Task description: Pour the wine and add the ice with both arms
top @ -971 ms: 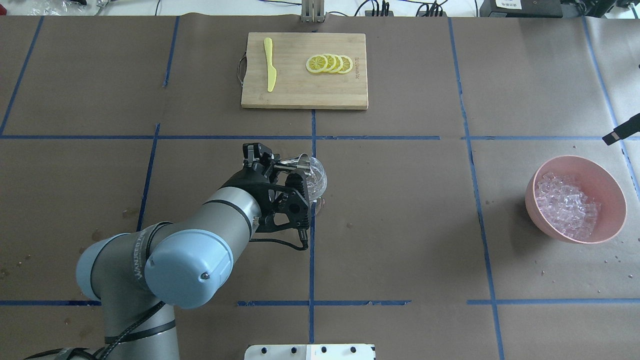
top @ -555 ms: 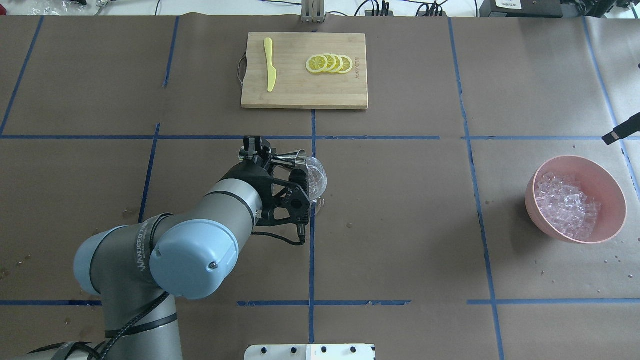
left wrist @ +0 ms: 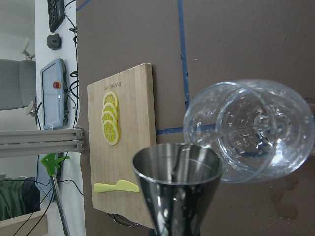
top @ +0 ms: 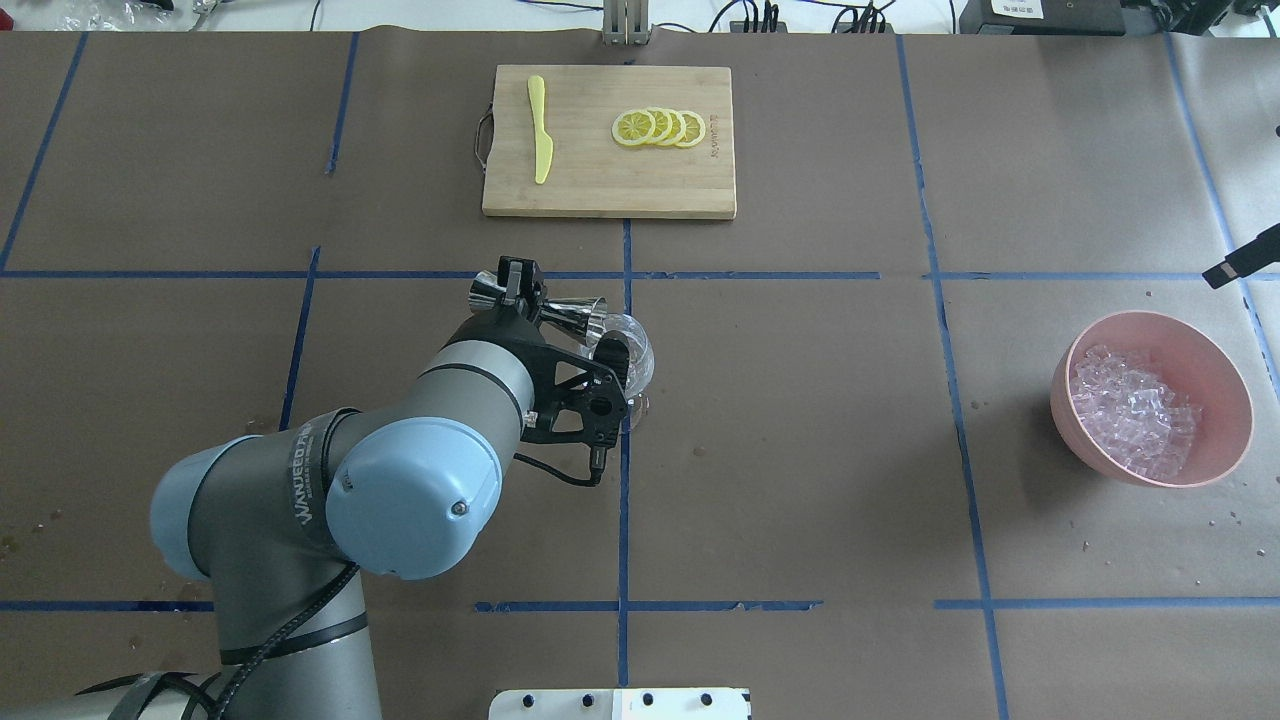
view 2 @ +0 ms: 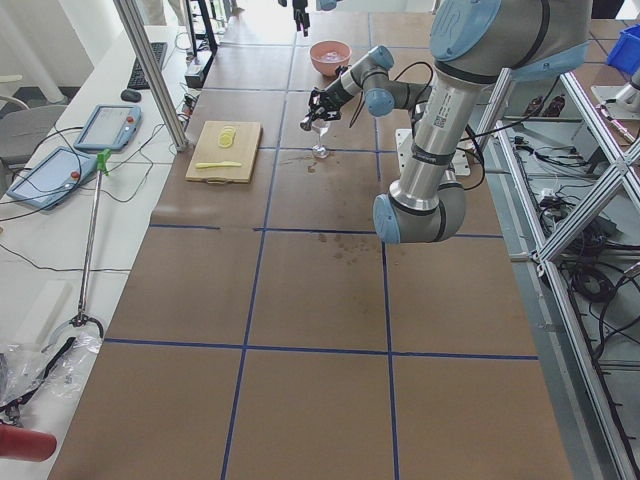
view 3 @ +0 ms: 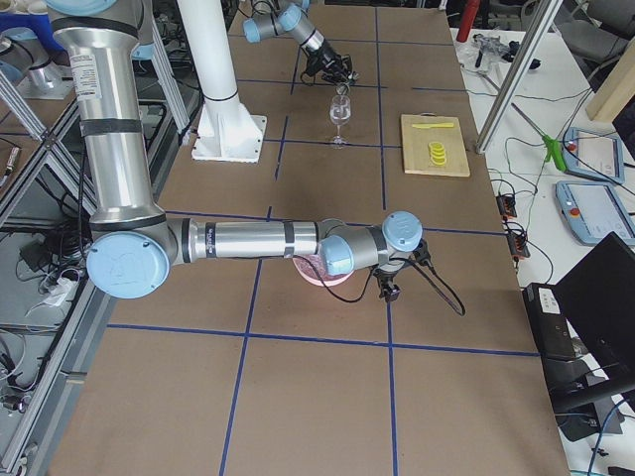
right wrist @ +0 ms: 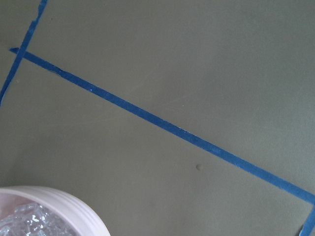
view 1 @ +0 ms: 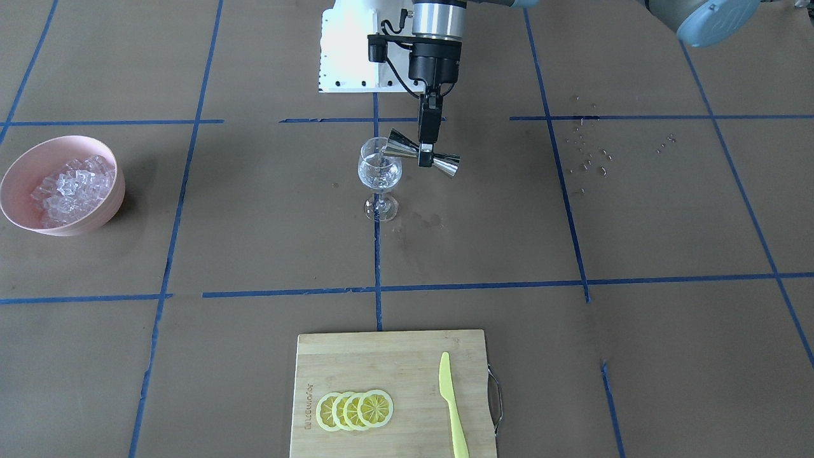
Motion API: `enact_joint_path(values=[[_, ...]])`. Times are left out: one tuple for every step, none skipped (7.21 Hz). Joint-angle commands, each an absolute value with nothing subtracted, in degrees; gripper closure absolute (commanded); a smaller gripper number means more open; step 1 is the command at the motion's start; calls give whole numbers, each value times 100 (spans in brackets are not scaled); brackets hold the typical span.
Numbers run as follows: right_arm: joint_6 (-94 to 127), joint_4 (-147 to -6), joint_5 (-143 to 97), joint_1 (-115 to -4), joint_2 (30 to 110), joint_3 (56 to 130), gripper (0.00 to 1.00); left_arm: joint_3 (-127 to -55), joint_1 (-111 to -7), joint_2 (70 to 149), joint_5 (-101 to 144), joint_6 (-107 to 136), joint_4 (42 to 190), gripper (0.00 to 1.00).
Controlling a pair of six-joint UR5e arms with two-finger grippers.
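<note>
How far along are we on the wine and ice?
Done: some clear wine sits in the glass. In hand: the left pincer holds the jigger tilted over the glass's rim, pouring. Left: the ice lies in the pink bowl, with the right arm near it.

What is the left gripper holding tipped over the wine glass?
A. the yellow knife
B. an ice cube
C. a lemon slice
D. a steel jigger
D: the left gripper is clamped on the waist of a steel jigger, whose mouth tilts over the rim of the wine glass.
</note>
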State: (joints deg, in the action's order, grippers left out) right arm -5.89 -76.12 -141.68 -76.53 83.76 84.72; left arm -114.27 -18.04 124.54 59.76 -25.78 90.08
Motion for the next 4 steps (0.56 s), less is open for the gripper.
enact_joint_path(values=[[-589, -7576, -14168, -7620, 8376, 8455, 0, -11434, -1810, 12463, 5977, -2689, 8982, 100], [-589, -7576, -14168, -7611, 8376, 8455, 0, -11400, -1811, 12463, 5977, -2707, 8982, 100], [-589, -7576, -14168, -7611, 8376, 8472, 0, -11495, -1837, 12454, 5994, -2690, 9009, 100], [-580, -7576, -14168, -7611, 8376, 8481, 0, -11566, -1837, 12428, 5985, -2307, 9061, 100]])
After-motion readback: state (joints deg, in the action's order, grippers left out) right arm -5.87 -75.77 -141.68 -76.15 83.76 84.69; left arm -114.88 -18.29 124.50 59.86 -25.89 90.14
